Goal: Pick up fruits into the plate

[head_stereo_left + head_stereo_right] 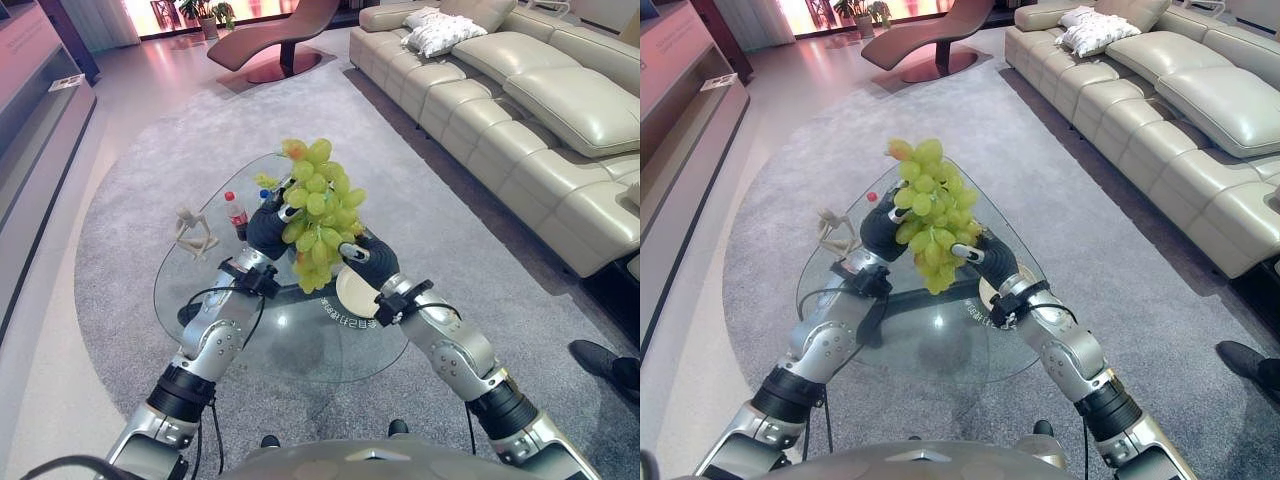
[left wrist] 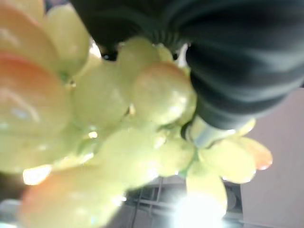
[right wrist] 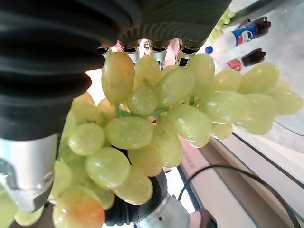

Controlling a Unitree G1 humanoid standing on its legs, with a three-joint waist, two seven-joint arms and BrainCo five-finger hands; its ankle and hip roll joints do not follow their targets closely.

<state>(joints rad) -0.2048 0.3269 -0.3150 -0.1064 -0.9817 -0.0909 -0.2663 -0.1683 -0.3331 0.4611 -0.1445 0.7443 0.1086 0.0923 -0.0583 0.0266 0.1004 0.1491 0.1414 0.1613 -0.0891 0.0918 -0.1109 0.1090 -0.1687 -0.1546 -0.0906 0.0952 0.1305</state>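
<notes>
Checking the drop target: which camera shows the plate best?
The left eye view: the white plate shows on the glass table, partly behind the right robot hand. The right eye view shows less; grapes fill the wrist views.

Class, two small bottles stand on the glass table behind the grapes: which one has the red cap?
The red-capped bottle stands nearer the wire ornament; the blue-capped bottle stands beside the grapes.
</notes>
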